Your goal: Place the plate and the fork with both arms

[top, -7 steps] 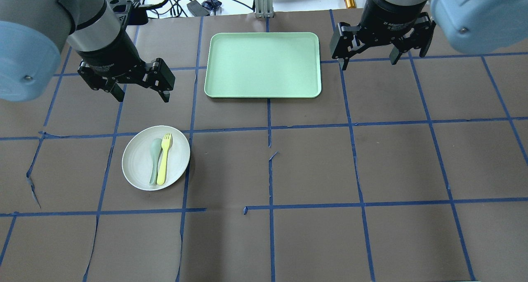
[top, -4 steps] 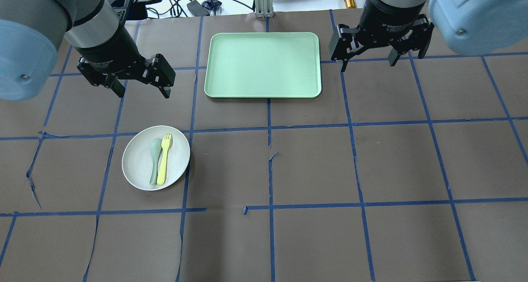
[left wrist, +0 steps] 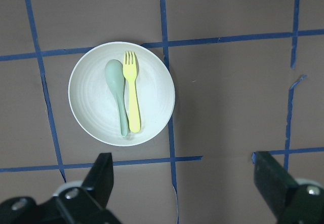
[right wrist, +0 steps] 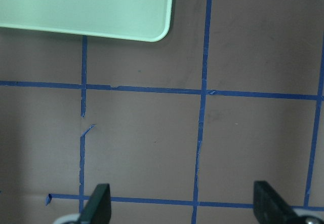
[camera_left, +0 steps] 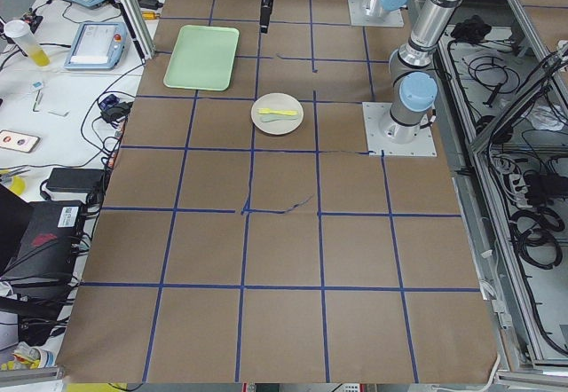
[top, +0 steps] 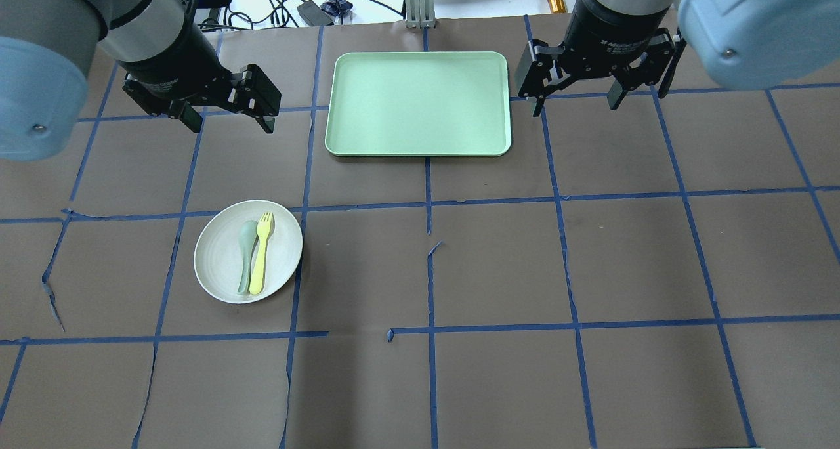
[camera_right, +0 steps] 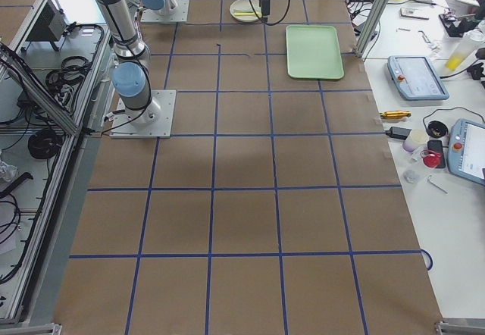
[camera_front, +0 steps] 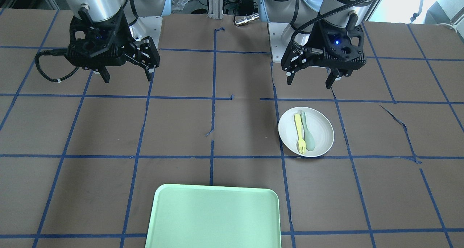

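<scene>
The off-white plate (top: 223,265) lies on the brown table at the left, and is also seen in the front view (camera_front: 320,130) and the left wrist view (left wrist: 91,97). On it lie the pale-yellow fork (top: 261,255) (camera_front: 299,132) (left wrist: 132,100) and a grey-green spoon (top: 246,252), side by side. My left gripper (top: 231,119) (camera_front: 311,80) is open and empty, held high beyond the plate. My right gripper (top: 576,102) (camera_front: 127,77) is open and empty, to the right of the tray.
A light-green tray (top: 420,104) (camera_front: 214,219) (right wrist: 86,6) lies at the far middle of the table. Blue tape lines grid the brown paper. Cables, a tablet and small items lie beyond the table's far edge.
The left gripper has drawn back and risen a little, toward the far edge; the right has hardly moved. Plate, fork, spoon and tray have not moved.
</scene>
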You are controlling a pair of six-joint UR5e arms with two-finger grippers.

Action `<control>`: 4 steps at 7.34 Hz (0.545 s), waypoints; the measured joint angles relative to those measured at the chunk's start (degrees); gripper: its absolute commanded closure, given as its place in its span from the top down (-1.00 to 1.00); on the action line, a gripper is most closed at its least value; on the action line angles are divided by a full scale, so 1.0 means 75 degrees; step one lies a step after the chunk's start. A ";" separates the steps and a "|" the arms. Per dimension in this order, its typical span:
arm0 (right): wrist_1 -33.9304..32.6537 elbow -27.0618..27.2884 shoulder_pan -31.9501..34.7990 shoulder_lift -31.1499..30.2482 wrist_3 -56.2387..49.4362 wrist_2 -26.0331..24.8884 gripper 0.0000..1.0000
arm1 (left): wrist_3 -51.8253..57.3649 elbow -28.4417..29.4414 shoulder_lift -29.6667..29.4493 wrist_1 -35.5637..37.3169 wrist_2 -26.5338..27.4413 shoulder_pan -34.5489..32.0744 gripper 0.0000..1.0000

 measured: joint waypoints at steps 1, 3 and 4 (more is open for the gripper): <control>-0.0005 0.0006 0.0000 -0.0004 0.0001 -0.0020 1.00 | 0.0008 -0.0018 0.0011 -0.0009 0.0001 -0.0002 1.00; -0.0008 0.0014 0.0000 -0.0015 -0.0013 -0.0037 1.00 | 0.0005 -0.0054 0.0021 -0.0032 0.0013 -0.0005 1.00; -0.0008 0.0015 0.0000 -0.0018 -0.0019 -0.0039 1.00 | 0.0000 -0.0058 0.0022 -0.0038 0.0010 -0.0006 1.00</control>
